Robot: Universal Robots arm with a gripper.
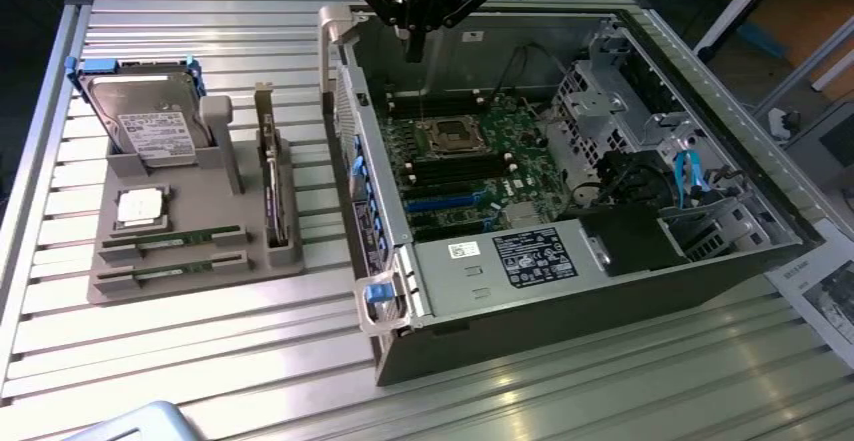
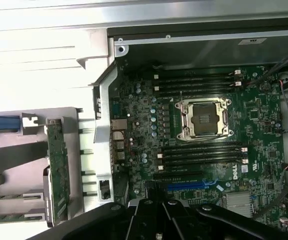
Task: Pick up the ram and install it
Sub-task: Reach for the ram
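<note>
Two green ram sticks lie side by side in slots at the front of a grey holder [image 1: 200, 283] on the exterior view's left, the nearer ram [image 1: 174, 266] just in front of the other ram [image 1: 174, 238]. My gripper [image 1: 416, 53] hangs over the back edge of the open computer case [image 1: 574, 291], far from both sticks, shut with nothing in it. In the wrist view the gripper [image 2: 157, 192] sits above the motherboard [image 2: 133, 100]. Long dark memory slots [image 2: 199, 152] run on both sides of the processor socket [image 2: 204, 117].
The holder also carries a hard drive [image 1: 147, 121], a square silver processor chip [image 1: 140, 208] and a dark card standing on edge [image 1: 274, 196]. Inside the case are cables, a blue cable [image 1: 687, 176] and a black power unit [image 1: 627, 241]. The table is ribbed metal [image 1: 200, 361].
</note>
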